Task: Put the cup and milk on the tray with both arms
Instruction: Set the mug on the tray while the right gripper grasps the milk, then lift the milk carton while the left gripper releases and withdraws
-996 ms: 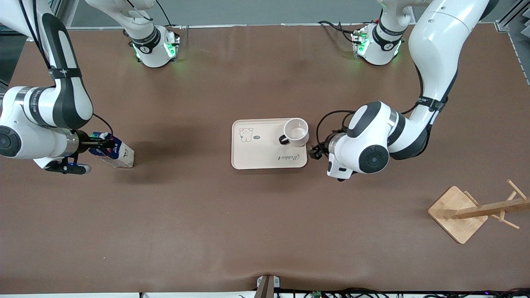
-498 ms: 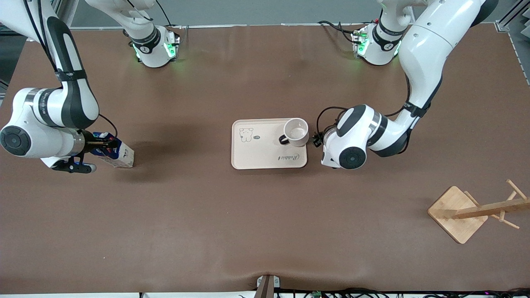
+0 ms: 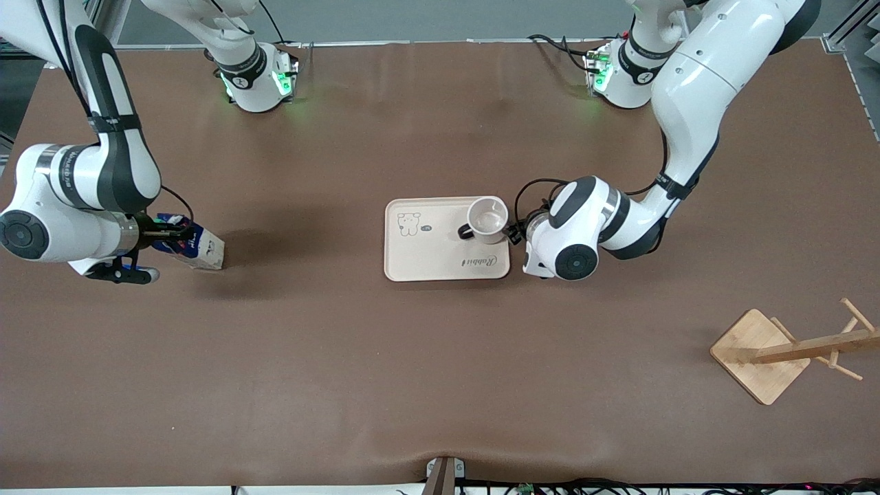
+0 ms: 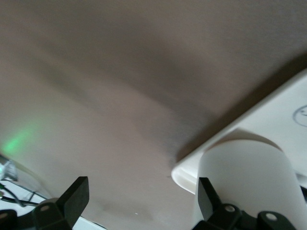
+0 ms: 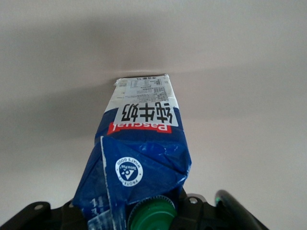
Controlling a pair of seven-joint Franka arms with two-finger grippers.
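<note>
We see the right gripper (image 3: 161, 234) clamped on the top of the milk (image 3: 196, 247) at the right arm's end of the table (image 3: 309, 357), carton tilted. The cup (image 3: 487, 220) stands upright on the tray (image 3: 426, 254) at the table's middle, in the corner toward the left arm. The left gripper (image 3: 517, 232) sits low just beside the cup, fingers (image 4: 72, 199) spread wide, holding nothing. A wooden rack (image 3: 790, 350) lies at the left arm's end, nearer the front camera.
</note>
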